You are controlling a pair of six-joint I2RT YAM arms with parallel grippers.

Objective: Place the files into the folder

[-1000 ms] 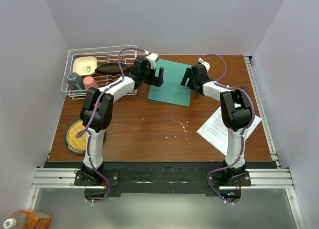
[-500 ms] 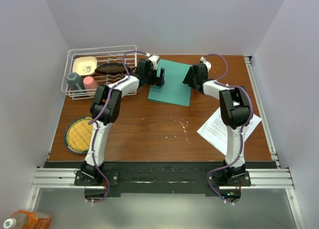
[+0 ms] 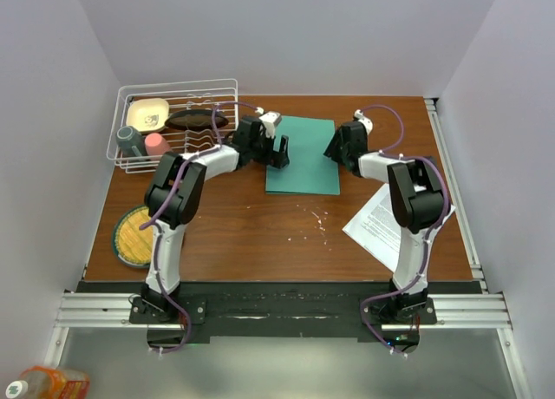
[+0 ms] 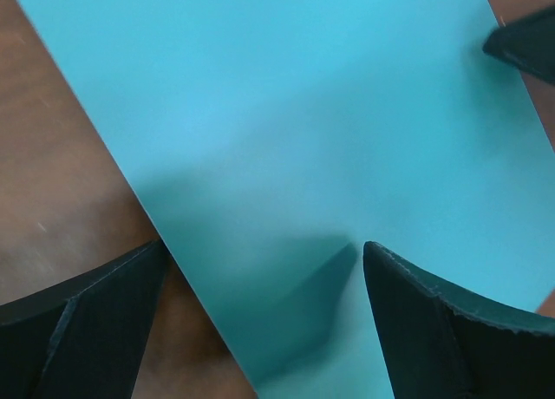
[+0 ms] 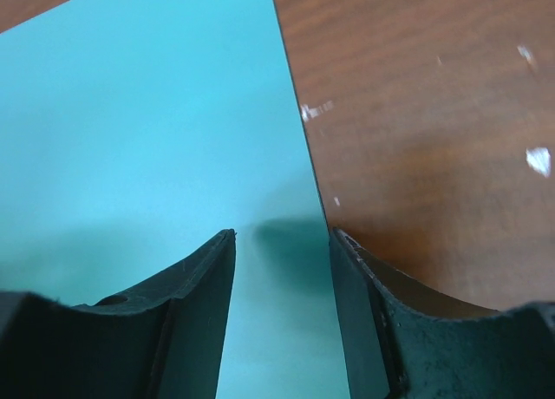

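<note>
Folder (image 3: pixel 305 166) lies flat, long axis seemingly front-to-back, left end effector (image 4: pixel 260 251) wide apart, right end effector (image 5: pixel 282 234) narrowly apart.

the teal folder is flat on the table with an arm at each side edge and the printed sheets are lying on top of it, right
Not quite. The top external view shows the printed sheets lying on the table at its right side, apart from the folder, not on it. The rest holds.
</note>
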